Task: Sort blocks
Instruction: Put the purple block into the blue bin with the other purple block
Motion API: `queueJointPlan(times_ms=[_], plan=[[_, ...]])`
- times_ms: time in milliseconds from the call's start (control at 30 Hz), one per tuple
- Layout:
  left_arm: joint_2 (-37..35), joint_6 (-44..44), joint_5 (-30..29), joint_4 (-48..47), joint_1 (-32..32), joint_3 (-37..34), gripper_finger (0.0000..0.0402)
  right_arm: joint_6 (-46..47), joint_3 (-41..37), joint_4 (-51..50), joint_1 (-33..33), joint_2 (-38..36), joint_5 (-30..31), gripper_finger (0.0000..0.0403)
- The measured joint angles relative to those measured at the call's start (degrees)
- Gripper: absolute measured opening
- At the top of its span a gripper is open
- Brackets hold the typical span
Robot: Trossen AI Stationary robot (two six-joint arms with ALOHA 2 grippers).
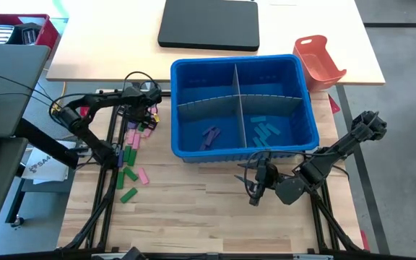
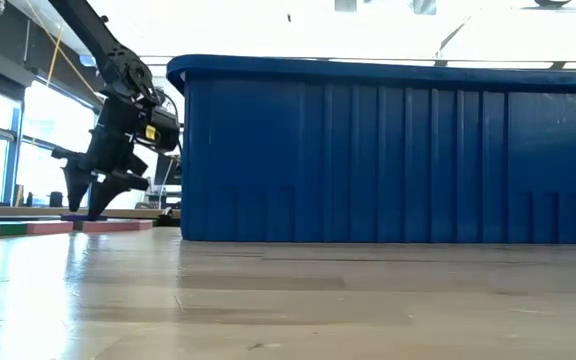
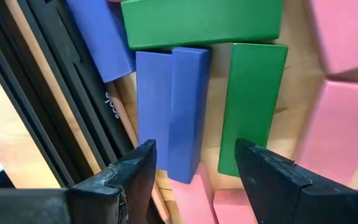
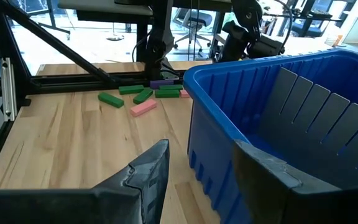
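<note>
Two robot arms worked at the wooden bench (image 1: 193,202). Many small blocks (image 1: 133,144) lay scattered on the bench, just left of a big blue bin (image 1: 305,108). They were green, pink, purple and blue. A few more blocks were already inside the bin: some purple ones (image 1: 209,136) in the front left part and some light blue ones (image 1: 267,131) in the front right part. Grey walls (image 1: 238,101) split the bin into parts.

The left hand (image 1: 144,110) hung low over the far end of the pile, right beside the bin's left wall. Its two dark fingers (image 3: 135,174) stood apart and held nothing. Between them, from the wrist view, lay two blue blocks side by side on the wood, with a green block (image 3: 250,112) just beside them and another green block (image 3: 201,22) lying across their far ends. Pink blocks (image 3: 344,124) lay close by.

The right hand (image 1: 255,189) waited in front of the bin, near its front wall. Its fingers (image 4: 148,171) were apart too, and it was empty.

An orange-red tray (image 1: 318,61) sat past the bin's far right corner.
</note>
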Motion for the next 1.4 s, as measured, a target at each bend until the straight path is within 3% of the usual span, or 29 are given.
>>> queueJointPlan(times_ms=[200,667,1400], plan=[[0.9,1.7,0.3,0.4,0.1,0.2,0.0197,0.0,0.0,0.0,0.0,0.0,0.0,0.0169],[1.0,3.9,0.3,2.0,2.1,0.0,0.0052,0.3,0.0,-0.1,0.0,0.0,-0.3,0.0169],[-3.6,2.8,3.2,-0.9,-4.6,-0.2,0.0013,0.4,0.0,-0.4,0.0,0.0,0.0,0.0169]])
